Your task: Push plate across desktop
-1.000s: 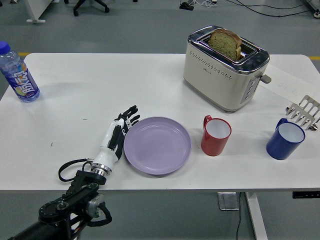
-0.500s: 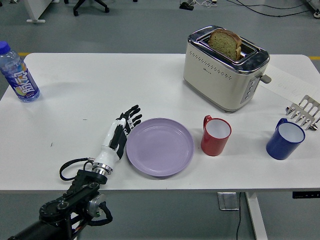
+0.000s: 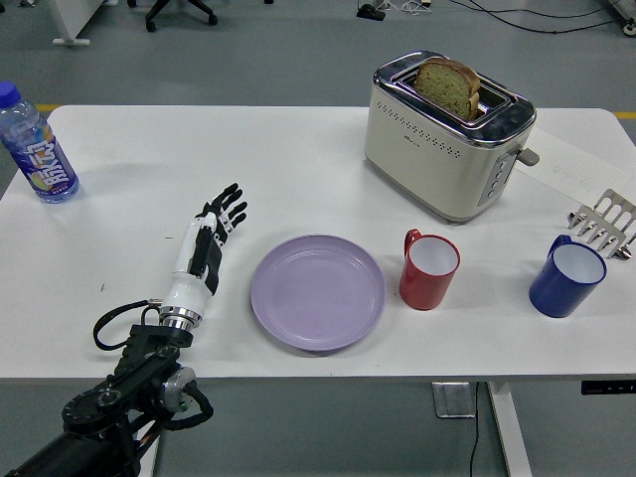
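A round lilac plate point(image 3: 317, 291) lies flat on the white table point(image 3: 298, 169), near the front edge and just left of a red mug point(image 3: 428, 269). My left hand point(image 3: 207, 241) is to the plate's left with its fingers straight and spread, clear of the rim by a visible gap. It holds nothing. My right arm does not show.
A cream toaster point(image 3: 447, 139) with a slice of bread stands at the back right. A blue mug point(image 3: 566, 277) and a metal utensil point(image 3: 603, 224) are at the far right. A water bottle point(image 3: 37, 146) stands at the far left edge.
The plate slid a little to the right, toward the red mug. My left hand then drew back to the left, away from the plate's rim.
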`<state>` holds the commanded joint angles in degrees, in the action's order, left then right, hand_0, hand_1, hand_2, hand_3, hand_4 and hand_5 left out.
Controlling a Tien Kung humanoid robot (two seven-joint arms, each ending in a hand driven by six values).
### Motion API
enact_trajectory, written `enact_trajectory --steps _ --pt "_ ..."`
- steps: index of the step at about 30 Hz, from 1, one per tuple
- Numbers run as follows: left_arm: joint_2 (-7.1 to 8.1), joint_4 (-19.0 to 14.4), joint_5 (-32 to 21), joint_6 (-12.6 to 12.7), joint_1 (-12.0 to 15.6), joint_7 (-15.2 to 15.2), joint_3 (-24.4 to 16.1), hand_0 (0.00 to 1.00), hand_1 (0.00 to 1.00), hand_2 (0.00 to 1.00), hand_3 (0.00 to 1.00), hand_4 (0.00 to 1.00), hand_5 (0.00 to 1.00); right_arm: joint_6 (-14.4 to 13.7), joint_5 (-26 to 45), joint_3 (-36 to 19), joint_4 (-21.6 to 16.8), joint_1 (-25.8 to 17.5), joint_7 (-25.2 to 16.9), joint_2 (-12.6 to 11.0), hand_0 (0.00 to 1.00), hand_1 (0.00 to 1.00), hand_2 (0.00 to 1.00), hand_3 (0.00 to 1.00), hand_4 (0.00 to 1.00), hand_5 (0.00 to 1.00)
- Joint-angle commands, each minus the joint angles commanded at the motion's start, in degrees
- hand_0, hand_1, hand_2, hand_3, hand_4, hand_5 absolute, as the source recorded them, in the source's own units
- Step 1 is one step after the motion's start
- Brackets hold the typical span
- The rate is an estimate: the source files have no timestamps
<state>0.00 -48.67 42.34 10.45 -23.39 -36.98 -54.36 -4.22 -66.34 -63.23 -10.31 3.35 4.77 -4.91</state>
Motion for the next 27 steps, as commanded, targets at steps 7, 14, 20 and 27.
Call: enact_trajectory --steps 7,14,20,27 --pt "0.0 -3.0 5.8 -5.4 0.9 8.4 -8.5 0.787 0.809 0.832 0.787 0.443 0.998 0.0 0.2 -0.2 0.0 0.1 -0.2 -0.3 0.607 0.545 0.63 0.627 0.136 0.355" --pt "1.03 -5.8 9.3 -9.6 2.3 18.1 -15.8 0.787 0.805 0.825 0.783 0.454 0.998 -0.2 0.2 -0.5 0.0 0.1 -0.2 -0.2 0.607 0.545 0.63 0.627 0.137 0.355" --pt "4.5 -8.6 10.9 -11.0 3.4 23.1 -21.9 0.788 0.809 0.825 0.787 0.455 0.998 -0.2 0.5 -0.5 0.0 0.1 -0.3 -0.3 0.607 0.545 0.63 0.627 0.137 0.355" --pt "7.99 -10.5 12.7 -13.3 4.9 28.7 -27.8 0.788 0.809 0.824 0.785 0.451 0.998 -0.3 0.9 -0.5 0.0 0.3 -0.4 -0.3 0.607 0.545 0.63 0.627 0.137 0.356"
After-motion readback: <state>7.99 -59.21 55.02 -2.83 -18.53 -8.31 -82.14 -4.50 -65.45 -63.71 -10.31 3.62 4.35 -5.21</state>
